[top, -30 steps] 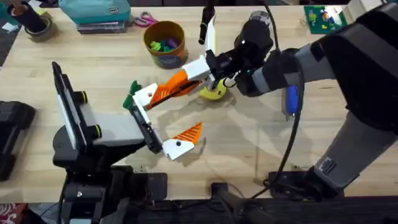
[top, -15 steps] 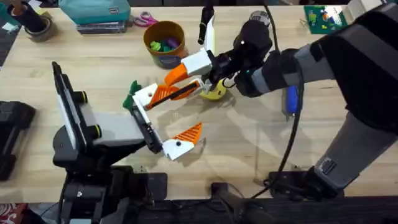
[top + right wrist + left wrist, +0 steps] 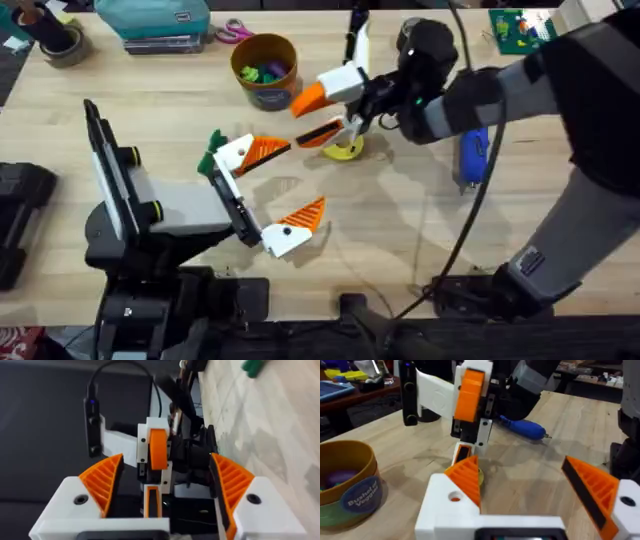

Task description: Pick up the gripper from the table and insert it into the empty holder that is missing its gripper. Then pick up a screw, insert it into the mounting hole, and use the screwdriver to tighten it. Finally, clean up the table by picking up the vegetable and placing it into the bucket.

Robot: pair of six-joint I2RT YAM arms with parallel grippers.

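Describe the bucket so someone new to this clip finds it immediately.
Start at the far edge of the table, by the teal case and pink-handled scissors. Just nearer the camera stands the bucket: a round ochre cup with a dark blue label band, holding colourful bits, unlike the black tape roll at far left.

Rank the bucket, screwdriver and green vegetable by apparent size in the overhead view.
1. bucket, widest.
2. screwdriver, long but slimmer, partly hidden by the right arm, so unsure against the bucket.
3. vegetable, clearly smallest.
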